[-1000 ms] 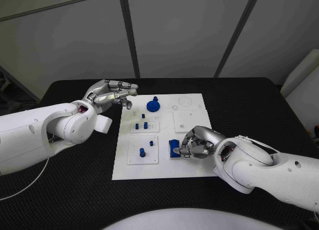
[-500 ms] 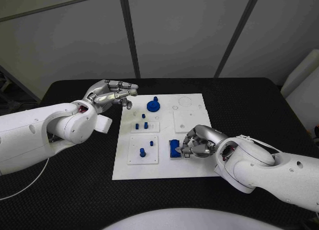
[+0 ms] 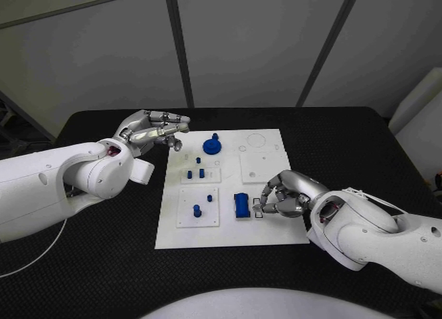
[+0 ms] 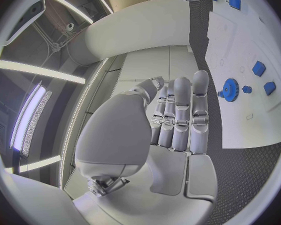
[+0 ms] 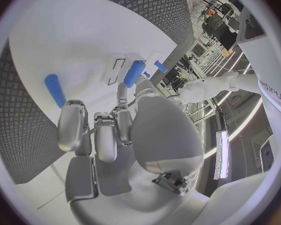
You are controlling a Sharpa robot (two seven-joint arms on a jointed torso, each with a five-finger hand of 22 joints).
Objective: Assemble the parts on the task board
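Right hand [image 3: 283, 196] sits empty, fingers pinched shut, beside the blue block [image 3: 242, 205] on the task board [image 3: 230, 232]; left hand [image 3: 151, 129] curled, empty, off its far-left corner

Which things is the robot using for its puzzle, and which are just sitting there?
For the job: task board; blue block; blue gear; small blue pegs; right hand.
Just there: black table; left hand, holding nothing.

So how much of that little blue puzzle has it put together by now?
Partway, it seems. Several small blue pegs and a blue gear already stand on the task board. The right hand hovers beside a blue block, holding nothing; the left hand waits at the far corner. The round outlines at the far side look unfilled.
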